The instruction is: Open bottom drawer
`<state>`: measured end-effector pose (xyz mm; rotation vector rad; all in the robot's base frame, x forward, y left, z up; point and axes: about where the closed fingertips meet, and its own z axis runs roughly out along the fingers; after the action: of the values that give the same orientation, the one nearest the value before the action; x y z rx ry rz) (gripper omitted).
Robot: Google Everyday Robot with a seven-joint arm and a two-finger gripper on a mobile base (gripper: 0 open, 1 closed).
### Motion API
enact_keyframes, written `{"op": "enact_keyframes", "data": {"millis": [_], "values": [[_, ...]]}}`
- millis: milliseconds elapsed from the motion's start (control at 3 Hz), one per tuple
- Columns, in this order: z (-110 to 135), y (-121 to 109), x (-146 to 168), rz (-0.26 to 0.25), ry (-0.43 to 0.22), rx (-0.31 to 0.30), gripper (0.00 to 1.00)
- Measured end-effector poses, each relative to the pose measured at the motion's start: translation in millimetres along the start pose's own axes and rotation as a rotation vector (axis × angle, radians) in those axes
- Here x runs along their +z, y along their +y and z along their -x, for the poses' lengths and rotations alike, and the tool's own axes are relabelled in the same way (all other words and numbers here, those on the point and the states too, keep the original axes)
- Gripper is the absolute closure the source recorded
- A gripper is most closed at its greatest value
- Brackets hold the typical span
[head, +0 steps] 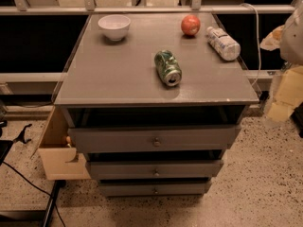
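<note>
The bottom drawer (pixel 180 188) is the narrowest and thinnest of three grey fronts on the cabinet, lowest in the stack, with a small round metal knob (pixel 155 190) at its centre. It sits slightly back from the middle drawer (pixel 189 169) and the top drawer (pixel 199 138) above it. My gripper (pixel 286 94) is a blurred pale yellow and white shape at the right edge of the view, level with the cabinet top and well up and to the right of the knob. It touches nothing on the cabinet.
On the grey cabinet top (pixel 118 74) stand a white bowl (pixel 114 26), a red apple (pixel 190 25), a lying plastic bottle (pixel 223 43) and a lying green can (pixel 167 67). A wooden box (pixel 57 155) juts out at the cabinet's left. Black cables (pixel 28 178) lie on the speckled floor.
</note>
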<state>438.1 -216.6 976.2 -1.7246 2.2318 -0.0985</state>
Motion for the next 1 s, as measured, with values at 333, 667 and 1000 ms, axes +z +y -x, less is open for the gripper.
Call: {"op": "enact_keyframes", "data": {"millis": [333,667,1000], "values": [[0.0,0.0,0.0,0.0,0.0,0.0,0.0],[-6.5,4.9,9.2,-0.015,-0.016,0.018,0.0],[-17.4,16.3,30.7,-0.031,-0.04,0.038,0.0]]}}
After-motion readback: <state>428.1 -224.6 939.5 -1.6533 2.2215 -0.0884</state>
